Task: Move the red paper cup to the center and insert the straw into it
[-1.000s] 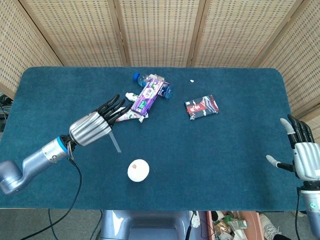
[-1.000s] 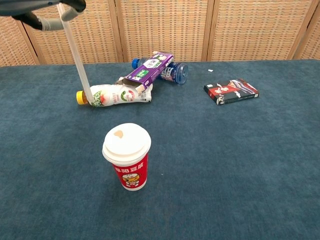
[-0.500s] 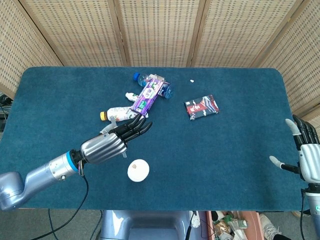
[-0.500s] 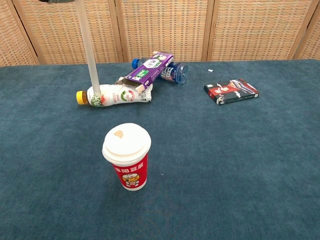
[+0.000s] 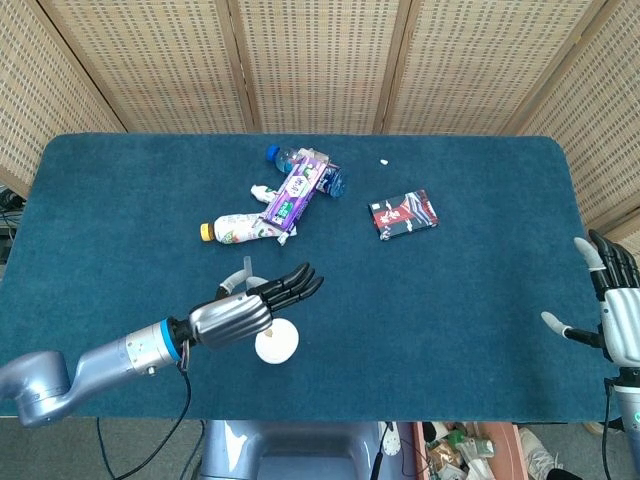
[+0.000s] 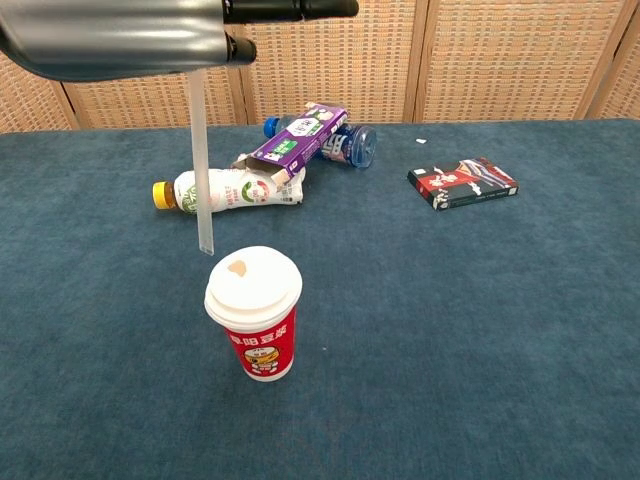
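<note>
The red paper cup (image 6: 254, 318) with a white lid (image 5: 276, 341) stands upright near the table's front middle. My left hand (image 5: 242, 313) hovers just above and to the left of it, holding a clear straw (image 6: 201, 165) that hangs almost vertical. The straw's lower tip ends a little above the lid's left rear edge. In the chest view the left hand (image 6: 130, 35) fills the top left corner. My right hand (image 5: 612, 312) stays at the table's far right edge, open with fingers spread.
A white bottle with a yellow cap (image 6: 225, 190) lies on its side behind the cup. A purple carton (image 6: 300, 137) rests on a blue-capped bottle (image 6: 345, 145). A dark packet (image 6: 462, 182) lies at the right rear.
My left hand has carried the straw from the bottles toward the front, to just over the cup. The right hand has barely moved.
</note>
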`<action>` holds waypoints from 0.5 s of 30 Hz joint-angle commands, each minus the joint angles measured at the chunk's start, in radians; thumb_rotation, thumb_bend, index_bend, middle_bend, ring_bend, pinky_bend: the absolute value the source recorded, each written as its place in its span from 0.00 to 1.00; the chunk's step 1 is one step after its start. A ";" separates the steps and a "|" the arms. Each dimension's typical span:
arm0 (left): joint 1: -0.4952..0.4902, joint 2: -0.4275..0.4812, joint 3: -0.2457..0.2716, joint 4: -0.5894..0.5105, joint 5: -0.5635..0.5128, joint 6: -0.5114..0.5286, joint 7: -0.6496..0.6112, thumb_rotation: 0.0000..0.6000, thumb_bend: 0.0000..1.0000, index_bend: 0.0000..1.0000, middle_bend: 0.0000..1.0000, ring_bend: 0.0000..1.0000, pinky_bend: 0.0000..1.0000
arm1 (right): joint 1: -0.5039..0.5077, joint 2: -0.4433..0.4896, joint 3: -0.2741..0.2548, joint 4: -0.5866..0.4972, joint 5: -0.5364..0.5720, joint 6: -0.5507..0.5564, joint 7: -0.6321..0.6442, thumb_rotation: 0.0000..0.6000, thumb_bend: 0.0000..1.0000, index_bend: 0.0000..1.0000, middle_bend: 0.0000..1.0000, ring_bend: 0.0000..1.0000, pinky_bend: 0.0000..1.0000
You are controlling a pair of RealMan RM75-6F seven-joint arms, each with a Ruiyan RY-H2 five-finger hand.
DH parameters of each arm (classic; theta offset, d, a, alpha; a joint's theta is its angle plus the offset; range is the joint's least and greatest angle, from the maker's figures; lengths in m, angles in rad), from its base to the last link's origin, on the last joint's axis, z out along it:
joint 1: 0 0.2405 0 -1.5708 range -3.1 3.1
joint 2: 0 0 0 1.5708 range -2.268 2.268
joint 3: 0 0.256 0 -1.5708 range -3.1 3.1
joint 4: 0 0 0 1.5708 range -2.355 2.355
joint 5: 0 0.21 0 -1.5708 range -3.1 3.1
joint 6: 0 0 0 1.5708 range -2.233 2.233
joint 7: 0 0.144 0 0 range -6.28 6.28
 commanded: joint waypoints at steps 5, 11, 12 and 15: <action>-0.003 -0.034 -0.016 -0.004 -0.005 -0.041 0.027 1.00 0.35 0.64 0.00 0.00 0.00 | -0.001 0.002 0.001 0.001 0.001 -0.002 0.005 1.00 0.00 0.00 0.00 0.00 0.00; -0.003 -0.057 -0.027 0.003 -0.008 -0.062 0.041 1.00 0.35 0.64 0.00 0.00 0.00 | -0.003 0.005 0.002 0.002 0.001 -0.001 0.011 1.00 0.00 0.00 0.00 0.00 0.00; -0.002 -0.059 -0.028 0.003 -0.006 -0.063 0.043 1.00 0.35 0.64 0.00 0.00 0.00 | -0.004 0.005 0.002 0.003 0.001 -0.002 0.012 1.00 0.00 0.00 0.00 0.00 0.00; 0.000 -0.062 -0.034 0.005 -0.007 -0.065 0.043 1.00 0.35 0.64 0.00 0.00 0.00 | -0.004 0.005 0.003 0.003 0.002 -0.003 0.012 1.00 0.00 0.00 0.00 0.00 0.00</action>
